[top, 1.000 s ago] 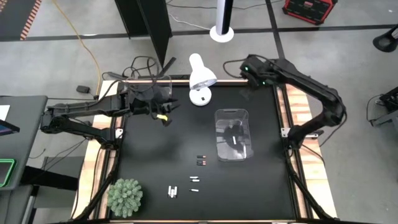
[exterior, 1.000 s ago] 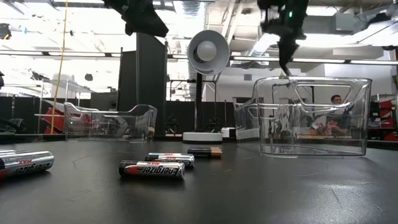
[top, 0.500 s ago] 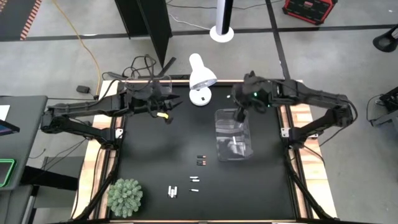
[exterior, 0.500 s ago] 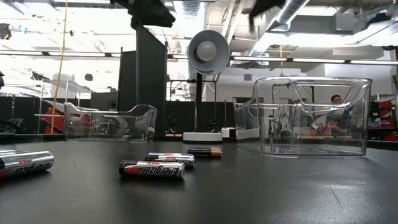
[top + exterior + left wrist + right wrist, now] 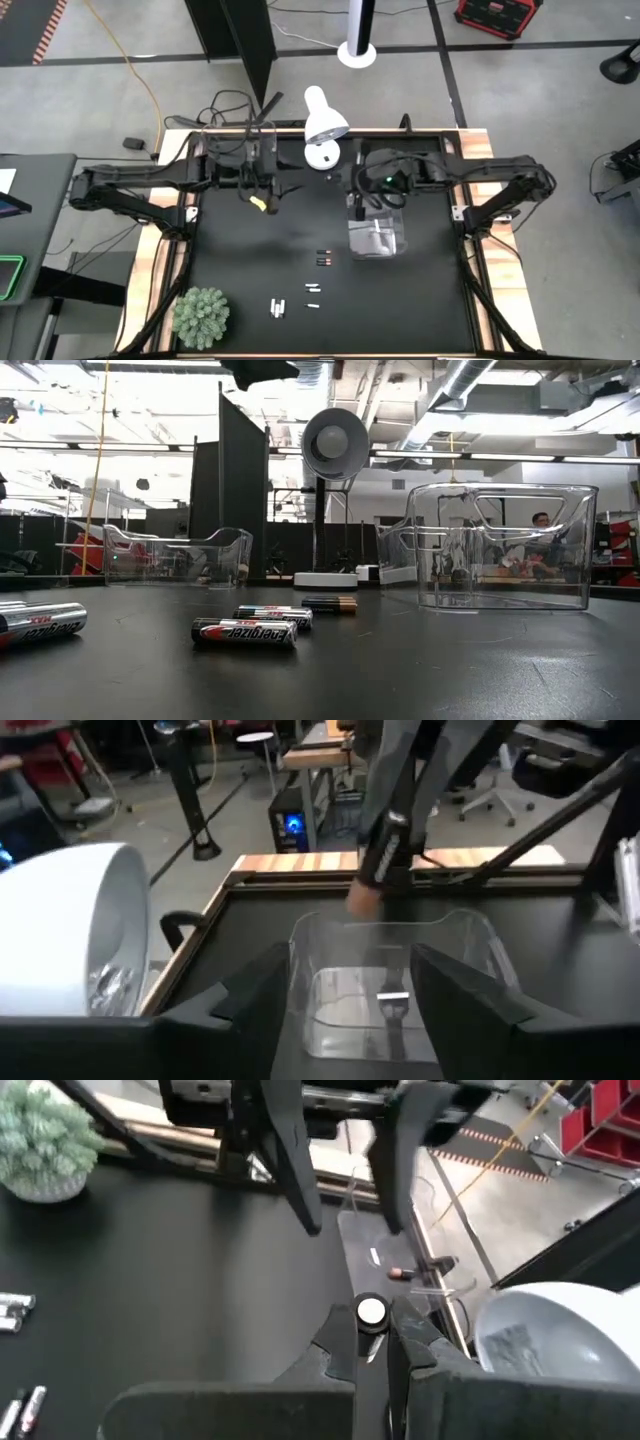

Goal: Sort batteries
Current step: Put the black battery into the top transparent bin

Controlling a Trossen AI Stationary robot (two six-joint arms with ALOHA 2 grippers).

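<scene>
Presently we find the left gripper (image 5: 262, 192) over the left bin (image 5: 180, 553), jaws apart and empty. The right gripper (image 5: 373, 1342) pinches a battery (image 5: 372, 1313). Other batteries (image 5: 322, 258) lie mid-table.

We see dark, copper-marked batteries (image 5: 322, 257) lying flat mid-table. White batteries (image 5: 277, 308) lie nearer the front edge.

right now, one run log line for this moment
left gripper: open over left bin | right gripper: shut on battery | loose batteries: on table
</scene>
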